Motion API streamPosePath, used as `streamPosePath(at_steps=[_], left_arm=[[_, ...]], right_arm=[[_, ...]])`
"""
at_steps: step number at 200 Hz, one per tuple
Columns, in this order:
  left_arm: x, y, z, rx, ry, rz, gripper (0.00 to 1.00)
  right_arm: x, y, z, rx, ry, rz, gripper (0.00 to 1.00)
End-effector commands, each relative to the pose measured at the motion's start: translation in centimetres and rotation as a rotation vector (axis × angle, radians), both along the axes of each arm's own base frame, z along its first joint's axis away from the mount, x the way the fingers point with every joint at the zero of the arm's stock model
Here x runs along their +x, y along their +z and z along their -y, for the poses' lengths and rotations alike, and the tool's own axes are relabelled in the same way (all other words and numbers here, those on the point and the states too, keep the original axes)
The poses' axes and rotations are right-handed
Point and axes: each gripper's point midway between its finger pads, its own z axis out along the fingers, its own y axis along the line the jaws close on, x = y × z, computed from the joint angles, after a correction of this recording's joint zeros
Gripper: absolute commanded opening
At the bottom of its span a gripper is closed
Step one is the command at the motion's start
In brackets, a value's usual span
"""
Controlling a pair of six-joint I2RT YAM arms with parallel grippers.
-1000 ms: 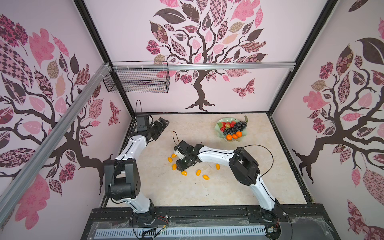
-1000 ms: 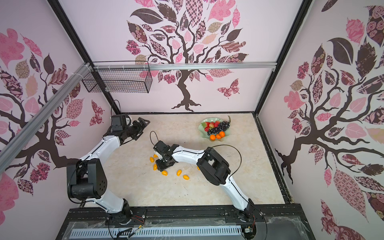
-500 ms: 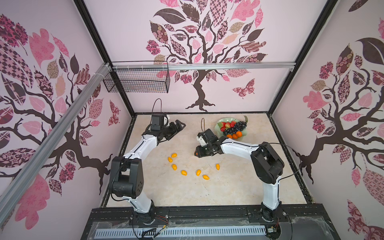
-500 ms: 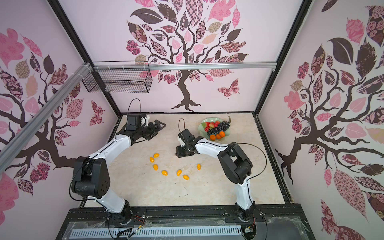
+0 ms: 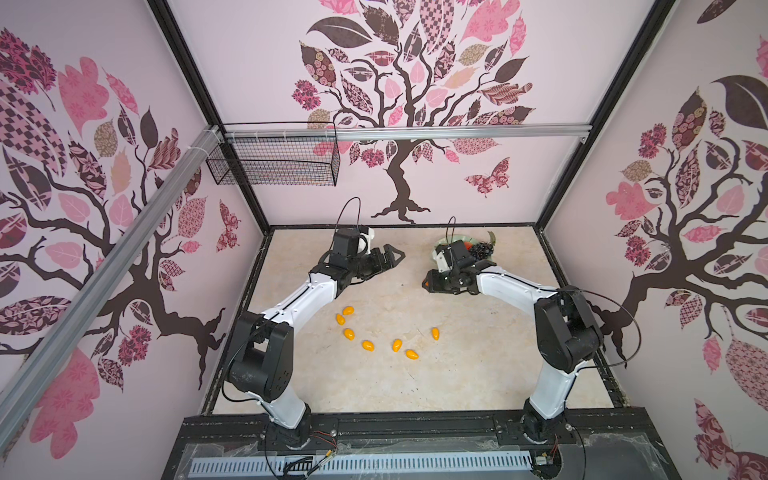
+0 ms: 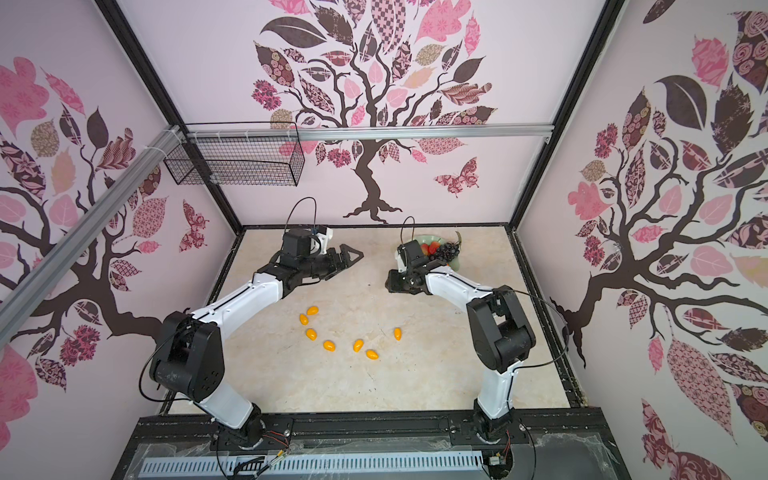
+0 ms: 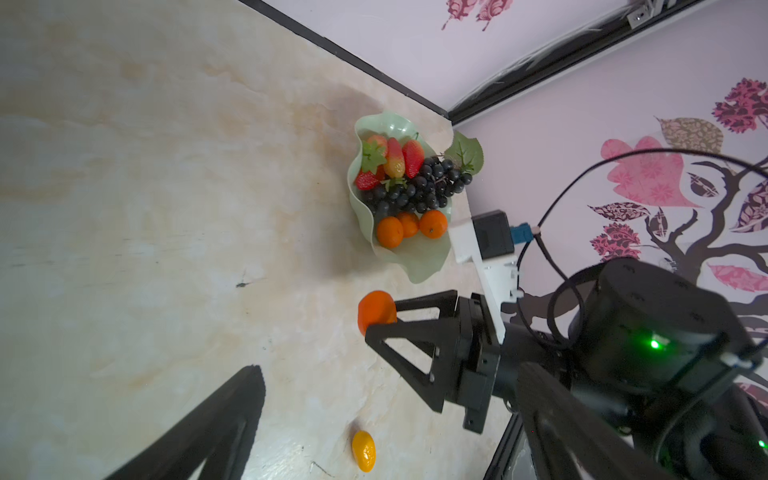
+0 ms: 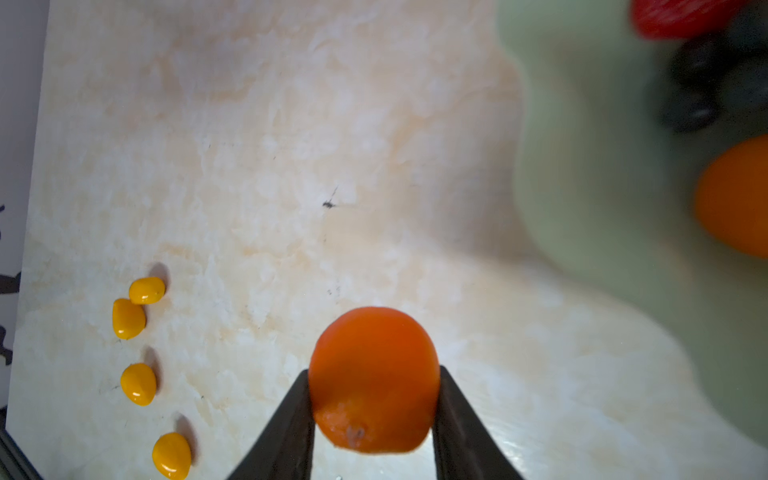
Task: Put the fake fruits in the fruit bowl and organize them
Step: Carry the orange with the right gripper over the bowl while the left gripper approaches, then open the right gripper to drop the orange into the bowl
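Note:
My right gripper (image 8: 374,419) is shut on a round orange tangerine (image 8: 374,380) and holds it just above the table, beside the near-left rim of the fruit bowl (image 7: 419,266). The pale green bowl holds red strawberries (image 7: 411,156), a dark grape bunch (image 7: 419,187) and three tangerines (image 7: 390,232). In both top views the right wrist hides part of the bowl (image 5: 446,240). Several yellow-orange kumquats (image 5: 368,345) lie scattered mid-table. My left gripper (image 5: 390,257) hovers open and empty at the far middle, left of the right gripper (image 5: 430,284).
A black wire basket (image 5: 274,162) hangs on the back wall at the far left, under an aluminium rail. Patterned walls close the table in on three sides. One kumquat (image 7: 363,451) lies below the left gripper's line of sight.
The right gripper has carried the tangerine away from the kumquats, back and right to the bowl's edge. The left arm has swung from the far left corner towards the far middle.

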Motion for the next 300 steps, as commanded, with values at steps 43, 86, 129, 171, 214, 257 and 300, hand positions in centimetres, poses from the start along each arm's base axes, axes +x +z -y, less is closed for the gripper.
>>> streamPosePath(at_steps=[43, 86, 129, 171, 214, 257, 300], left_arm=[[0.3, 0.0, 3.0, 0.020, 0.034, 0.085, 0.99], [-0.4, 0.0, 4.3, 0.082, -0.003, 0.154, 0.99], [-2.3, -0.3, 6.5, 0.172, -0.072, 0.233, 0.99], [-2.9, -0.5, 7.0, 0.204, -0.091, 0.261, 0.99], [-2.7, -0.4, 6.9, 0.216, -0.088, 0.268, 0.99], [-2.9, -0.8, 7.1, 0.218, -0.104, 0.258, 0.99], [-2.8, -0.8, 7.0, 0.228, -0.103, 0.263, 0.99]], right_arm=[[2.6, 3.5, 6.4, -0.062, -0.174, 0.067, 0.43], [3.4, 2.2, 8.8, -0.168, -0.271, 0.024, 0.44], [4.4, 1.0, 10.5, -0.263, -0.353, -0.015, 0.44], [5.0, -0.3, 11.4, -0.322, -0.395, -0.062, 0.44], [4.9, -1.9, 12.6, -0.364, -0.433, -0.111, 0.44], [5.1, -3.7, 13.0, -0.344, -0.442, -0.161, 0.46], [5.5, -3.6, 13.1, -0.338, -0.443, -0.153, 0.55]])
